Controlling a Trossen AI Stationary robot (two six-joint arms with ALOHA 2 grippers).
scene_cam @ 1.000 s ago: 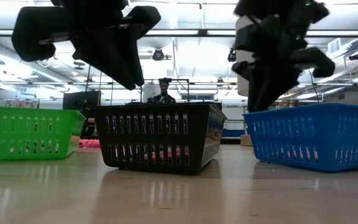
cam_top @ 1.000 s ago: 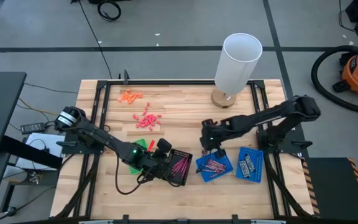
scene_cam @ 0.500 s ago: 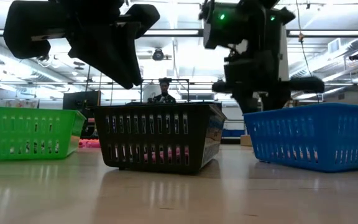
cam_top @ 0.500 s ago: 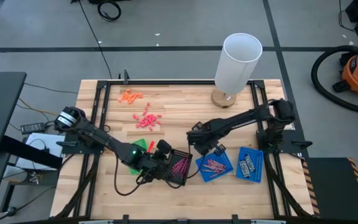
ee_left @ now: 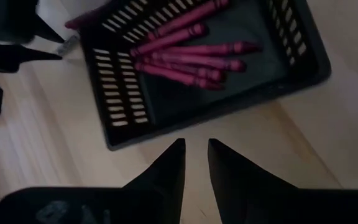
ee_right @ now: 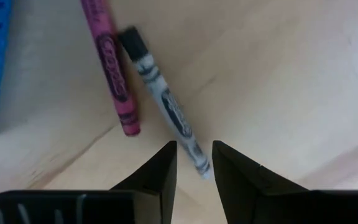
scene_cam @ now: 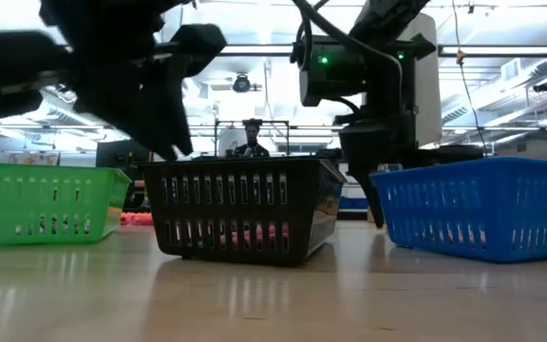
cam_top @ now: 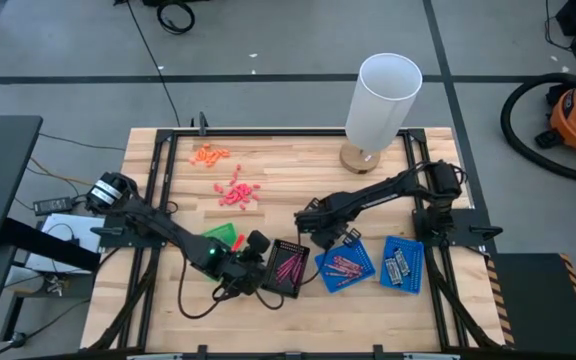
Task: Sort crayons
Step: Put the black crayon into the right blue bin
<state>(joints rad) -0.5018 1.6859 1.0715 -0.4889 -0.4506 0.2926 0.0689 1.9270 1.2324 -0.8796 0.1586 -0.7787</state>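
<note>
My right gripper (ee_right: 194,155) is open a little and points down at the bare wood between the black tray (cam_top: 290,268) and the nearer blue tray (cam_top: 345,265). A grey crayon (ee_right: 166,106) and a magenta crayon (ee_right: 110,68) lie flat on the wood there. The grey one's near end reaches between the fingertips. My left gripper (ee_left: 196,152) is open by a narrow gap and empty, well above the table beside the black tray (ee_left: 129,106). Several magenta crayons (ee_left: 191,56) lie in that tray. My right gripper stands with one fingertip on either side of the grey crayon's end (ee_right: 199,163), coming from above. The crayon lies flat on the table. I cannot tell whether the fingers touch it.
A green tray (cam_top: 223,235) stands behind my left gripper. A second blue tray (cam_top: 402,263) holds grey crayons. Coral-red bits (cam_top: 236,193) and orange bits (cam_top: 209,154) lie toward the far left. A tall white cylinder (cam_top: 380,100) stands at the far edge.
My right gripper has gone toward the table's left edge and down, turning until its fingers point at the table beside the black tray. My left gripper has gone a little toward the near edge.
</note>
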